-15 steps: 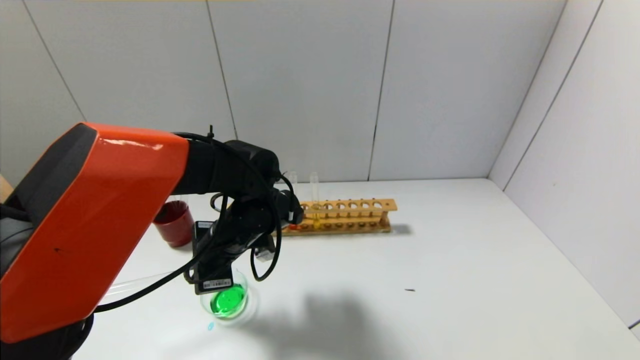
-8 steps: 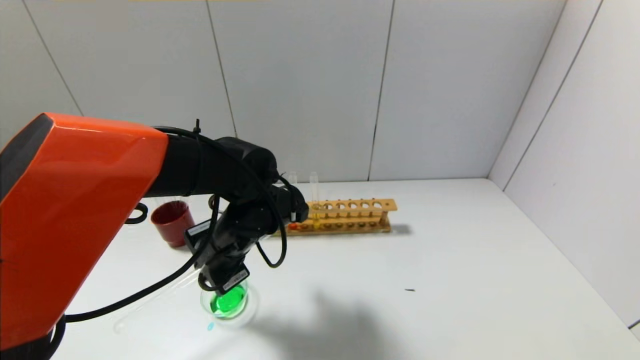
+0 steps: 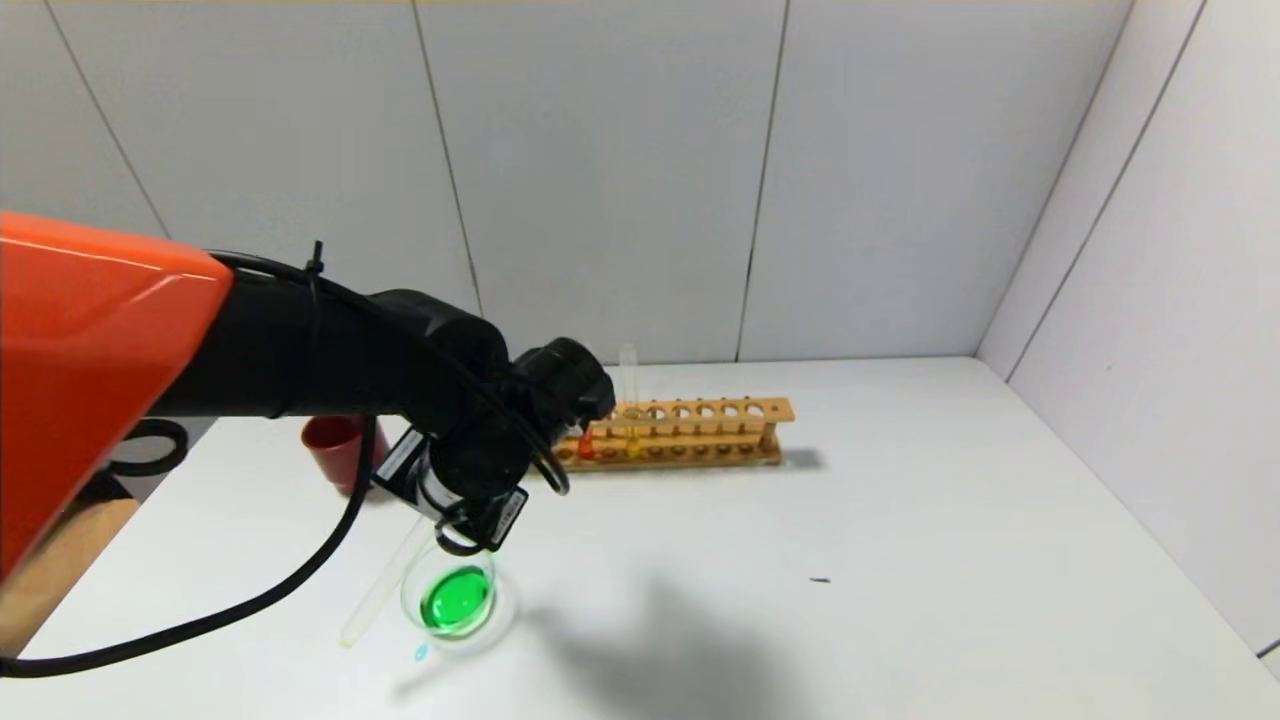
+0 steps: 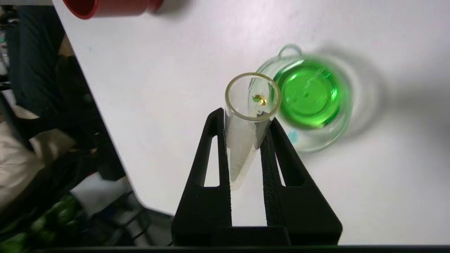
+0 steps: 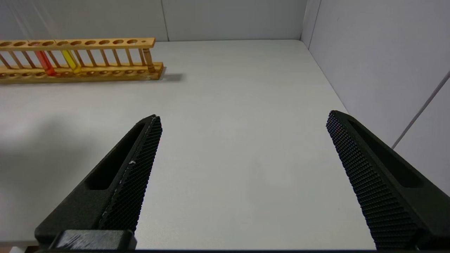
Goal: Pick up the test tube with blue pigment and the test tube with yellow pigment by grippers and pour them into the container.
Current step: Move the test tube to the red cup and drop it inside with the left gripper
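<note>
My left gripper (image 3: 470,530) (image 4: 246,116) is shut on a clear test tube (image 4: 246,140), almost empty, with a small yellow-green drop inside. The tube (image 3: 380,590) slants down and to the left beside the container (image 3: 505,605) (image 4: 316,144), a small clear glass bowl that holds bright green liquid. The tube's open mouth is at the bowl's edge in the left wrist view. A tube with yellow liquid (image 3: 632,440) (image 5: 72,63) stands in the rack. No tube with blue liquid is in view. My right gripper (image 5: 243,116) is open and empty over bare table.
A wooden test tube rack (image 3: 690,430) (image 5: 81,75) stands at the back and also holds a red-orange tube (image 3: 586,445) (image 5: 45,65). A dark red cup (image 3: 335,450) (image 4: 105,5) stands left of it. A small blue drop (image 3: 421,653) lies by the bowl. Walls close off the back and right.
My left wrist has rolled and the arm has shifted a little. The held tube has swung from lying nearly level, pointing left, to slanting steeply down beside the bowl.
</note>
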You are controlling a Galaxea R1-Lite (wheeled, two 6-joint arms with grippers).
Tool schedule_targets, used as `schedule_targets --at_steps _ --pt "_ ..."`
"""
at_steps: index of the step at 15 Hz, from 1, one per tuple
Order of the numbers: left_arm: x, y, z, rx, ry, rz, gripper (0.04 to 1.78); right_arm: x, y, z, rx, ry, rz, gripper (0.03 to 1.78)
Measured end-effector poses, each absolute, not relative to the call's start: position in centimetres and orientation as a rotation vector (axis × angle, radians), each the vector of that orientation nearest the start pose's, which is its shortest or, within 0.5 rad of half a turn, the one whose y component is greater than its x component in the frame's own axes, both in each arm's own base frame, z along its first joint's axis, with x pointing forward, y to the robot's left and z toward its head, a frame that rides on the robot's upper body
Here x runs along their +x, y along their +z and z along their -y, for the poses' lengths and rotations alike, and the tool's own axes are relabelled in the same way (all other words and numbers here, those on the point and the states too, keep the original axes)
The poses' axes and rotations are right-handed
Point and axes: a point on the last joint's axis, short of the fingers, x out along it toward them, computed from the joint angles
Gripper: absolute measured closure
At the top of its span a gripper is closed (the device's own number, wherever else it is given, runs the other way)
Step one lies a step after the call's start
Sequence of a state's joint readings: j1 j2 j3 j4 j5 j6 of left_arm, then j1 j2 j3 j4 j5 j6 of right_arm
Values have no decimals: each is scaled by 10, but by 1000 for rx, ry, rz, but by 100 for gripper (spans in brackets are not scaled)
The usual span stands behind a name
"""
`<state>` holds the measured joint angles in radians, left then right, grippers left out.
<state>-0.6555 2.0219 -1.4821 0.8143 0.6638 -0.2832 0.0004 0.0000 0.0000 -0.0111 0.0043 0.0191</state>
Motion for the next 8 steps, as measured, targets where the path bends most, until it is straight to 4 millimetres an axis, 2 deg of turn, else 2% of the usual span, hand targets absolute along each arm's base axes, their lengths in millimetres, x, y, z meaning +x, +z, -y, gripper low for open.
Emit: schedule_targets --at_steps 4,8 --pt "278 171 185 405 178 -887 152 -23 77 0 19 4 11 10" --pt "290 196 157 264 268 -734 152 -23 77 0 19 5 12 10"
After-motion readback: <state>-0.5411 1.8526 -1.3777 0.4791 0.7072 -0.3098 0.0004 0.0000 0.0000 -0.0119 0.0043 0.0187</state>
